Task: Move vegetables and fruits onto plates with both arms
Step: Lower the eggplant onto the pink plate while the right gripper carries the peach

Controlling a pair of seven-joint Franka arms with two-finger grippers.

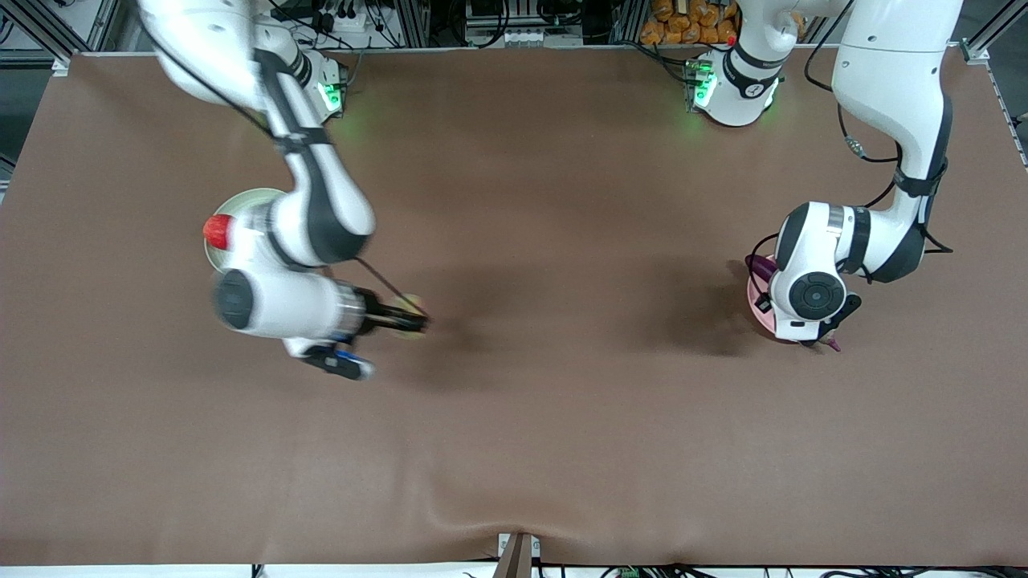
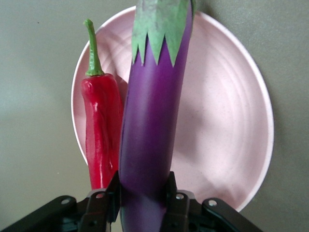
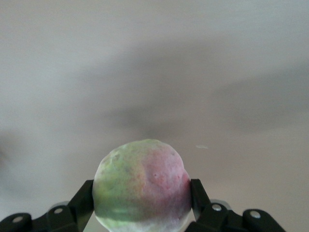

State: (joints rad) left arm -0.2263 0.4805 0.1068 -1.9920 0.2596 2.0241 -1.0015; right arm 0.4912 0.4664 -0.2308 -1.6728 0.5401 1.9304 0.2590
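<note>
Over the pink plate (image 2: 231,145) the left claw (image 2: 143,203) pinches the eggplant (image 2: 149,130); the right claw (image 3: 142,203) pinches a yellow-green fruit (image 3: 142,186).

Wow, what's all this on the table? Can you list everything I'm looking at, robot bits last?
Table: one, brown.
Green plate: one, pale green, at the right arm's end.
Red fruit: one, red-orange, on the green plate.
Pink plate: one, pale pink, at the left arm's end.
Chili pepper: one, red, on the pink plate.
Eggplant: one, purple, over the pink plate.
Yellow-green fruit: one, pink-blushed.
Left gripper: black, holding the eggplant.
Right gripper: black, holding the yellow-green fruit over bare table.
</note>
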